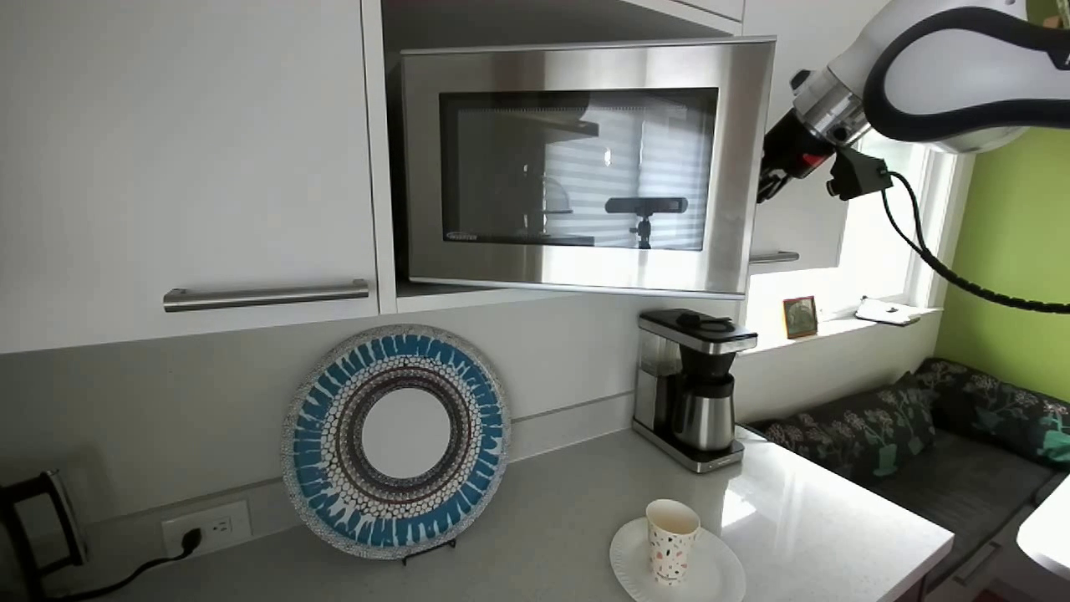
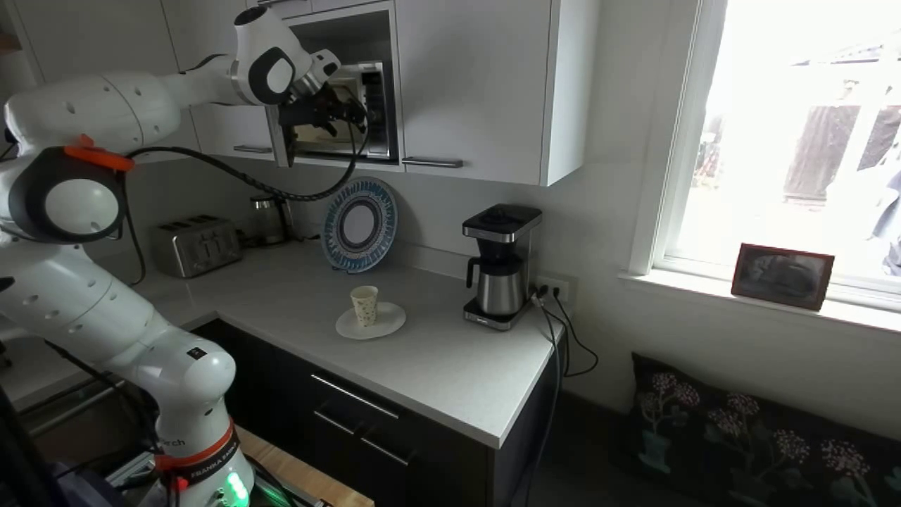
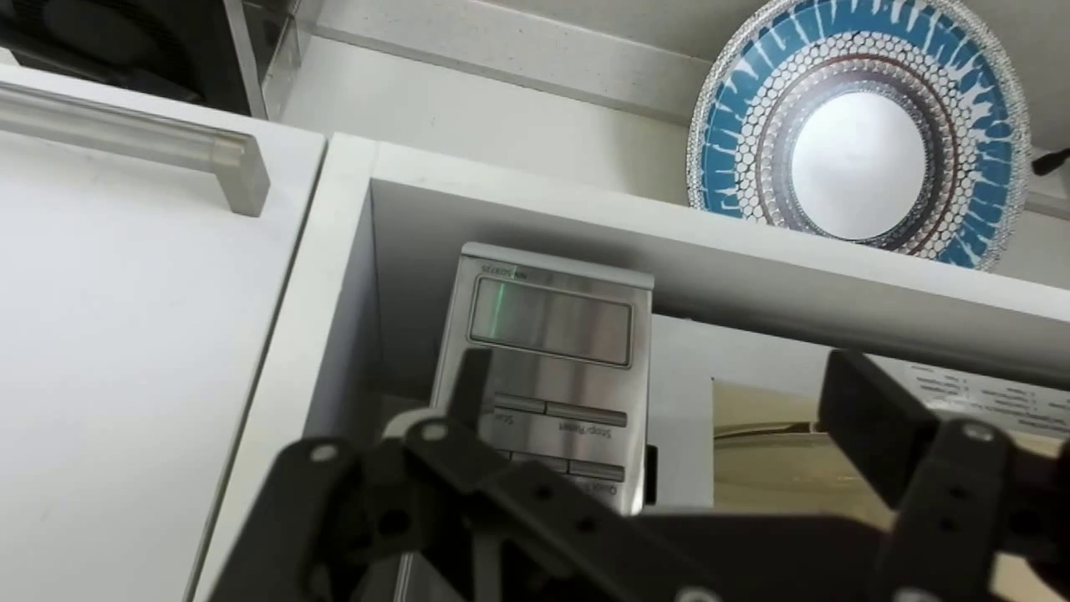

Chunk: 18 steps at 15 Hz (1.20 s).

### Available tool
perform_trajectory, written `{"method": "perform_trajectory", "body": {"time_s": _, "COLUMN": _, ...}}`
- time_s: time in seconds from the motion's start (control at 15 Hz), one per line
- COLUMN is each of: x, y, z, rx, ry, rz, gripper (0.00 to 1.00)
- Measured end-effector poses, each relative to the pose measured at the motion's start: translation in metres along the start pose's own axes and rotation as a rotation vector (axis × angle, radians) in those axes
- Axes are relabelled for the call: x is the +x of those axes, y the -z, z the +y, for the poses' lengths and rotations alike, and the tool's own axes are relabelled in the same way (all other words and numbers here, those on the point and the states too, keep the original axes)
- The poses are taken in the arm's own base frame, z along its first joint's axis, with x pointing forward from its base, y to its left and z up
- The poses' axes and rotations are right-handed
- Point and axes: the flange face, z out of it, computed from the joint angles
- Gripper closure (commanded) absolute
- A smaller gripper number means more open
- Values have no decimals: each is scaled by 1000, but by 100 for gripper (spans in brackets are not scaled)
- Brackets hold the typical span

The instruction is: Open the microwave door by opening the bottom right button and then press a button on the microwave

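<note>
Microwave (image 2: 375,105), its door (image 1: 577,167) swung open, sits in a wall-cupboard niche (image 3: 435,219) above the counter (image 2: 436,380). The pincer (image 3: 656,376) hangs before it, fingers (image 3: 871,422) spread wide and holding nothing, one overlapping the control panel (image 3: 560,380) in the wrist view. Below, a speckled cup (image 2: 365,306) stands on a white plate (image 2: 392,320), near a coffee maker (image 2: 501,282), a blue-ringed disc (image 2: 383,229) propped behind.

The silver rectangular metal microwave (image 2: 376,113) sits inside the white boxy cabinet (image 2: 479,84). Below, on the light-grey flat counter (image 2: 426,366), the round blue-and-white disc (image 2: 359,225) stands left of the black-and-steel coffee maker (image 2: 501,278) and behind the speckled tapered cup (image 2: 365,308) on the round white plate (image 2: 391,321).
</note>
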Motion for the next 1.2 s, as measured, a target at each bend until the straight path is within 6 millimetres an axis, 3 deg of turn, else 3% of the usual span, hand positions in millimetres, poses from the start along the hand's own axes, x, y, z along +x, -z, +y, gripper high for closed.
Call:
{"method": "perform_trajectory", "body": {"time_s": 0.27, "x": 1, "y": 1, "z": 2, "rx": -1, "ry": -3, "rz": 3, "gripper": 0}}
{"method": "perform_trajectory", "body": {"time_s": 0.53, "x": 3, "y": -10, "z": 4, "rx": -9, "ry": -3, "rz": 29, "gripper": 0}}
{"method": "perform_trajectory", "body": {"time_s": 0.6, "x": 4, "y": -13, "z": 4, "rx": -11, "ry": -5, "rz": 42, "gripper": 20}}
{"method": "perform_trajectory", "body": {"time_s": 1.2, "x": 3, "y": -24, "z": 7, "rx": -14, "ry": -58, "rz": 72, "gripper": 87}}
